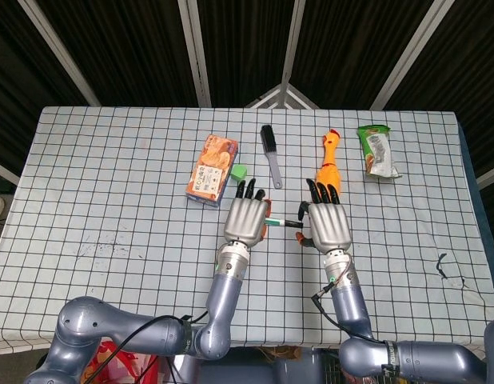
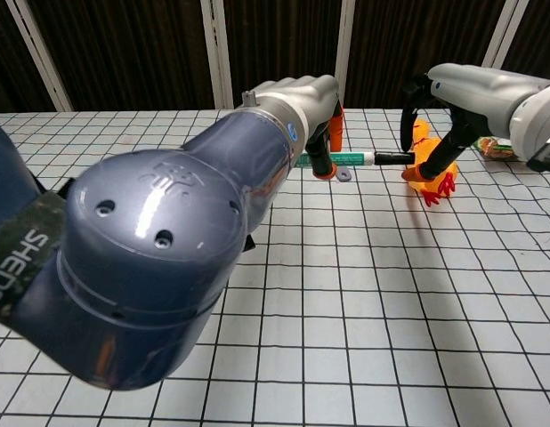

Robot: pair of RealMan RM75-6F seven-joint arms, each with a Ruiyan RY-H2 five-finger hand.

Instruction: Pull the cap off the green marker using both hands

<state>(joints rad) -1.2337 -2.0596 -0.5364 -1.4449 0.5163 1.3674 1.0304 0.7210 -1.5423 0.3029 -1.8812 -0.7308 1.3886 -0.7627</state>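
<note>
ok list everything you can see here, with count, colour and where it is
green marker: one, green and white barrel with a dark cap end, held level above the table between both hands
snack box: one, orange, far side, left of centre
small block: one, green, beside the snack box
brush: one, black bristles, grey handle, far centre
rubber chicken: one, orange, right of the brush
packet: one, green and white, far right
table: one, white cloth with black grid
left hand: one, silver with black fingers, grips the marker barrel
right hand: one, silver with black fingers, open around the cap end
</note>
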